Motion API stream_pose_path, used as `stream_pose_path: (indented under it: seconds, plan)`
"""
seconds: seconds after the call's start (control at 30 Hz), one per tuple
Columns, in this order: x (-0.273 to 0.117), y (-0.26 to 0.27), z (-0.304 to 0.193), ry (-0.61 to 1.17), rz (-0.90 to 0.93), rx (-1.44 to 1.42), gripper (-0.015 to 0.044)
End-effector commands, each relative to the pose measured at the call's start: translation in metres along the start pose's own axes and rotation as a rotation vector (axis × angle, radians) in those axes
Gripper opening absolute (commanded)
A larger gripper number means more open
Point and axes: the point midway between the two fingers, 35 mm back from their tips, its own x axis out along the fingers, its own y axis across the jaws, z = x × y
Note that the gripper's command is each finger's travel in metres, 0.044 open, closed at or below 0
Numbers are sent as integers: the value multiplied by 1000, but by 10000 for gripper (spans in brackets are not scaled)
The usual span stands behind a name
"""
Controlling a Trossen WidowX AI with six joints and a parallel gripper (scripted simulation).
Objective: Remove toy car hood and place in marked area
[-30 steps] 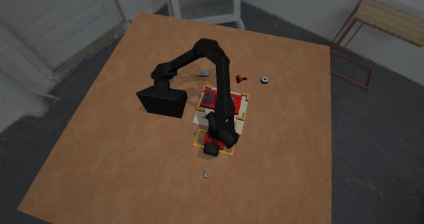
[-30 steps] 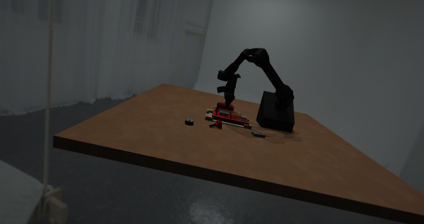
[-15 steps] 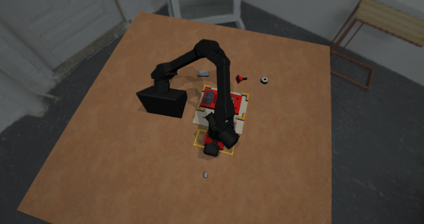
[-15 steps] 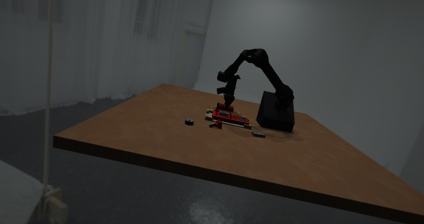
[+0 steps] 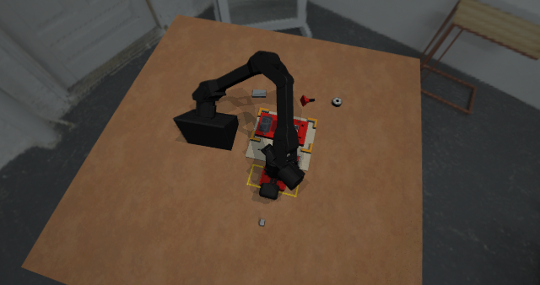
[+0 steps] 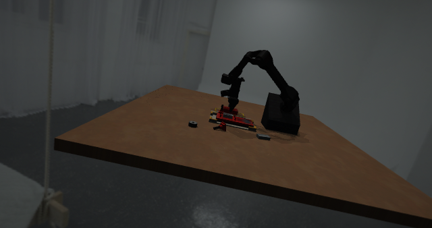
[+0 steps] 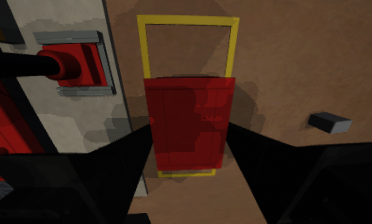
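Hood over the marked area, long axis matching.
My hand (image 7: 189,150) grips the red hood (image 7: 189,122), covering the yellow outline's (image 7: 187,21) near half.

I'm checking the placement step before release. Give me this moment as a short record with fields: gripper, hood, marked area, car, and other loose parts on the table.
gripper: gripper shut on the red hood
hood: hood held flat over the near part of the yellow outline
marked area: yellow outline, far part uncovered
car: car on the pale mat, beside the outline
loose parts: grey block, wheel, red piece, grey plate
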Motion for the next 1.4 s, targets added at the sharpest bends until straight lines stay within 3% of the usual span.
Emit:
stream_pose_path:
  seconds: [0.0, 0.43, 0.73, 1.37]
  plan:
    - [0, 0, 0, 0, 0, -1, 105]
    - [-2, 0, 0, -1, 0, -1, 440]
    - [-70, -2, 0, -3, 5, 0, 440]
    - [-72, -2, 0, -3, 5, 0, 440]
